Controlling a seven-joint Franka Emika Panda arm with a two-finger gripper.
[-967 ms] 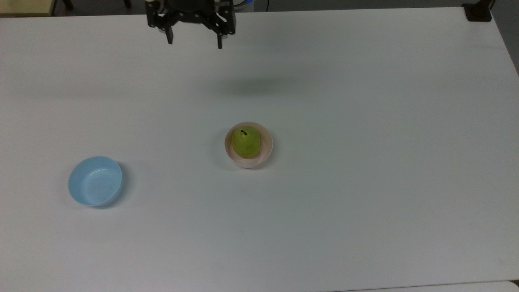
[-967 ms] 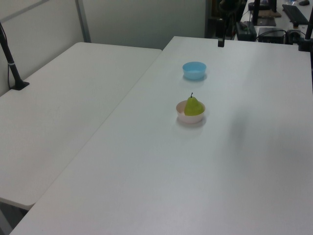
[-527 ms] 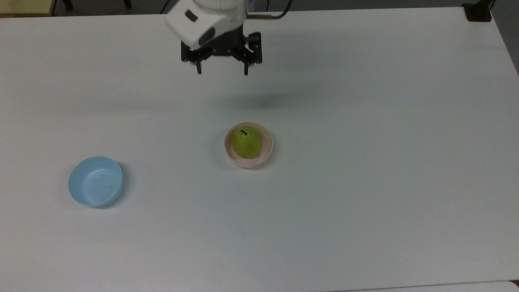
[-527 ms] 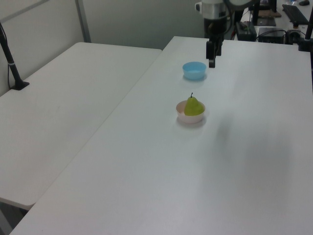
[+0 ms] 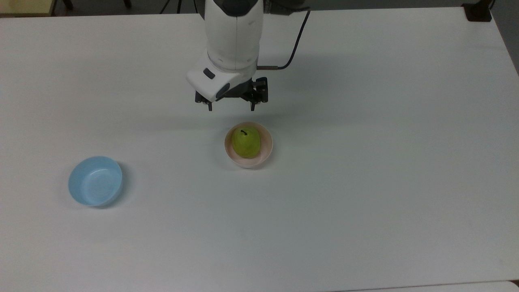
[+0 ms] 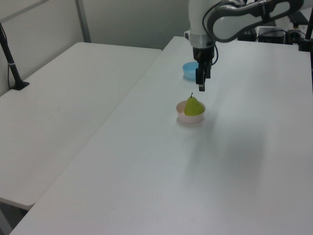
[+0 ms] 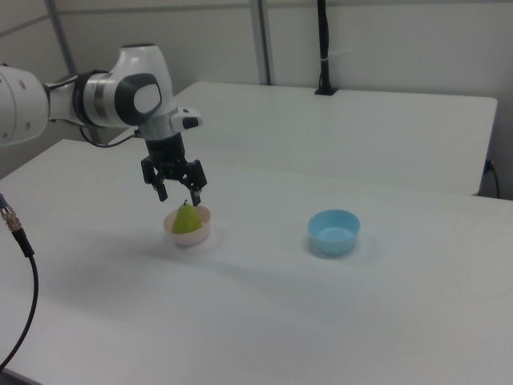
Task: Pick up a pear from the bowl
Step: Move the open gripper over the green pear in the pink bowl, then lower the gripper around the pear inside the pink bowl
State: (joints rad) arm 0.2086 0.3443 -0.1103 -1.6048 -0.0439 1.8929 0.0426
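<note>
Down and forward came the gripper [image 5: 230, 107], fingers [image 7: 161, 192] spread, now just above the one pear [image 5: 245, 143] sitting upright in the pink bowl [image 5: 265, 152]; the right view shows clearance. One blue bowl [image 5: 95, 186] sits apart on the tabletop [image 5: 365, 162].

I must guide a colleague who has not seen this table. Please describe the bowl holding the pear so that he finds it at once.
On the white table, look just below the open gripper in the top view. There stands the pink bowl with a yellow-green pear upright inside. The other bowl, the blue bowl, stands far toward the top view's left.
</note>
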